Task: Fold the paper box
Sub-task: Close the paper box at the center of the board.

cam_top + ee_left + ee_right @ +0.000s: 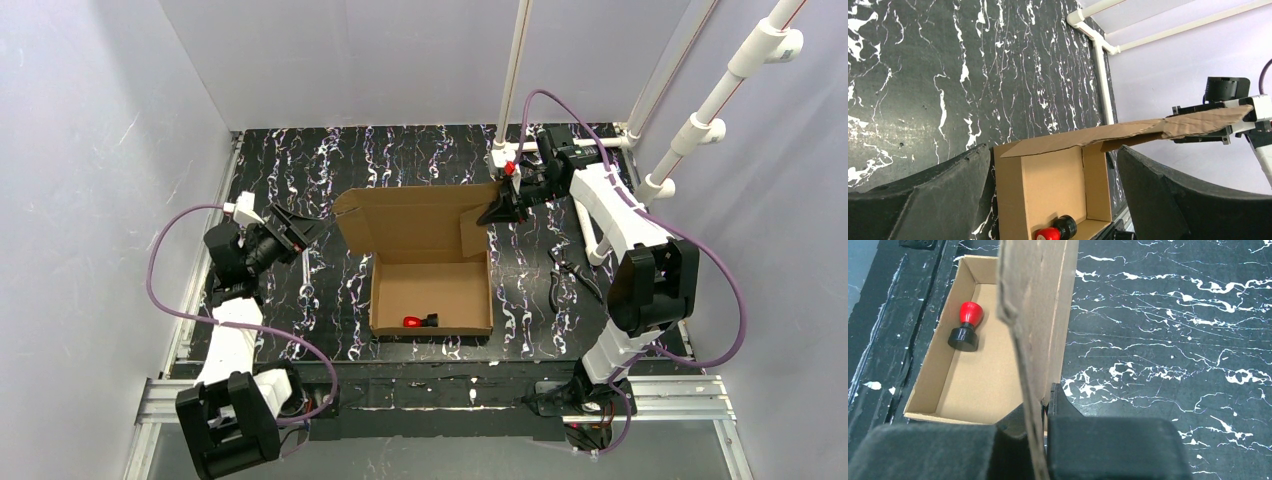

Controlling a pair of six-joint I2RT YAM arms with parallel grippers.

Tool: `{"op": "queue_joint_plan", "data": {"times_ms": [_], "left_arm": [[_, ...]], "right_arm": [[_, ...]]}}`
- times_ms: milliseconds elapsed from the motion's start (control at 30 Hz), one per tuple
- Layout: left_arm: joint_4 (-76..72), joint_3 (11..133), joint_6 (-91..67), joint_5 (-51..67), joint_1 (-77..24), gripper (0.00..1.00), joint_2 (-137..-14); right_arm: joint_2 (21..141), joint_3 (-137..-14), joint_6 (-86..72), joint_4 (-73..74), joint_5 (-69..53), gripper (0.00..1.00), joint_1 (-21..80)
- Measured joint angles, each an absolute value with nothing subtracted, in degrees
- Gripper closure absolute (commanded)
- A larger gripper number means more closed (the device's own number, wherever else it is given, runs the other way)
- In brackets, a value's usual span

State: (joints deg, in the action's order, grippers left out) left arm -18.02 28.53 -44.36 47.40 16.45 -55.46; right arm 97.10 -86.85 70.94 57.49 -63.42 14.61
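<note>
Partly done, I judge: the paper box (440, 285) sits in the middle of the bench (300, 160) with its tray walls already standing. A red-and-black knob (420, 321) lies inside by the 6 o'clock wall. The lid (415, 222) stands up from the tray's 12 o'clock edge. My right jaws pinch narrow on the lid's edge at 1 o'clock. My left jaws gape wide at 9 o'clock, touching nothing. Left to do: tuck the side flaps and bring the lid down.
</note>
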Motion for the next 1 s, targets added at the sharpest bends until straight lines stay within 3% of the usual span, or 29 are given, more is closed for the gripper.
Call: {"op": "queue_joint_plan", "data": {"times_ms": [567,767,1000], "left_arm": [[-17.28,28.42,-45.67,47.51,16.78,0.06,-59.72],[-16.43,28.42,-44.60,47.59,16.78,0.22,-59.94],[-16.23,28.42,-38.35,47.35,17.52,0.27,-58.98]], "right_arm": [[97.10,-86.85,71.57,58.19,-63.55,0.99,14.59],[97.10,-86.85,71.88,58.24,-63.53,0.99,14.59],[97.10,-86.85,72.75,58.63,-63.59,0.99,14.59]]}}
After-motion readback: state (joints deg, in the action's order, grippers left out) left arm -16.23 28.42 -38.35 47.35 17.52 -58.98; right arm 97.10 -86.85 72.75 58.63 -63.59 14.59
